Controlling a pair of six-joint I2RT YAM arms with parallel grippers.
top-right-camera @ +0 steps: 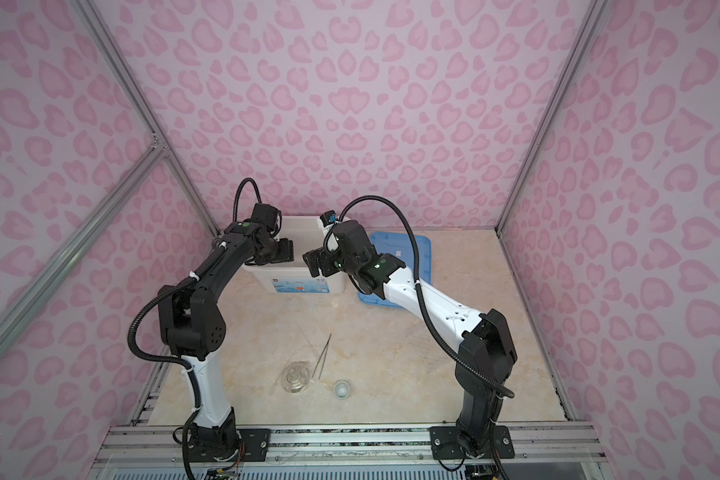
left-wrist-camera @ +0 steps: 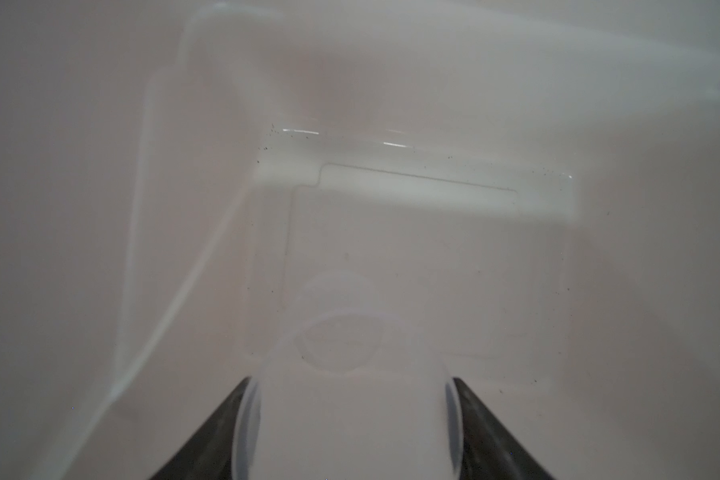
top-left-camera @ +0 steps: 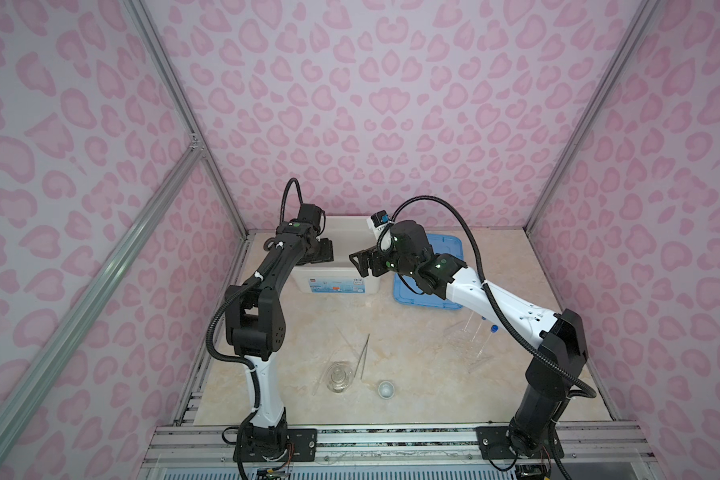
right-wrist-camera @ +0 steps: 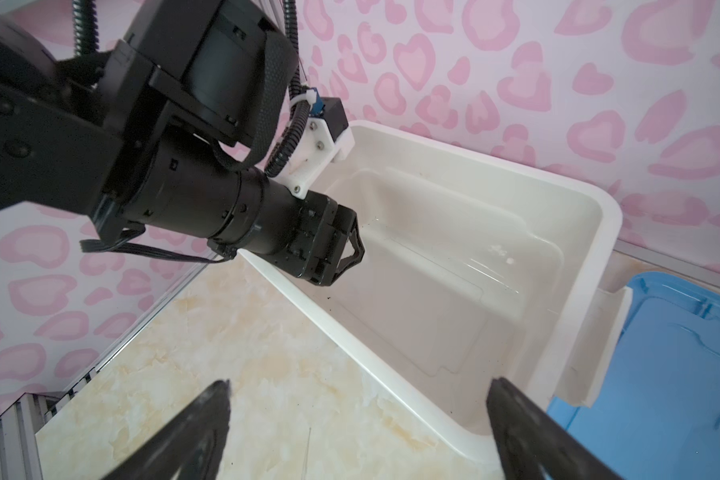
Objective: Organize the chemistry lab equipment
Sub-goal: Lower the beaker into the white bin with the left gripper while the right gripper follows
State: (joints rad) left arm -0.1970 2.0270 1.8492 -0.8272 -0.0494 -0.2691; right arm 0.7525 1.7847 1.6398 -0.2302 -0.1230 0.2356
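Left gripper (left-wrist-camera: 351, 380) clamped on glass beaker (left-wrist-camera: 350, 436) inside bin (right-wrist-camera: 574, 249); right gripper (right-wrist-camera: 360, 382) apart, empty. Likely slippery, fragile: hold mid-wall.

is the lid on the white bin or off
Off: the blue lid lies flat on the table beside the open white bin.

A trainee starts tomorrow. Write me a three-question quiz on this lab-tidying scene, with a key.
1. True or false: the right hand is shut on something.
2. Where is the left hand? A) over the blue lid B) inside the white bin C) beside the flask
3. Name the clear item between the left hand's fingers.
Key: 1 false, it is open and empty; 2 B; 3 the beaker.
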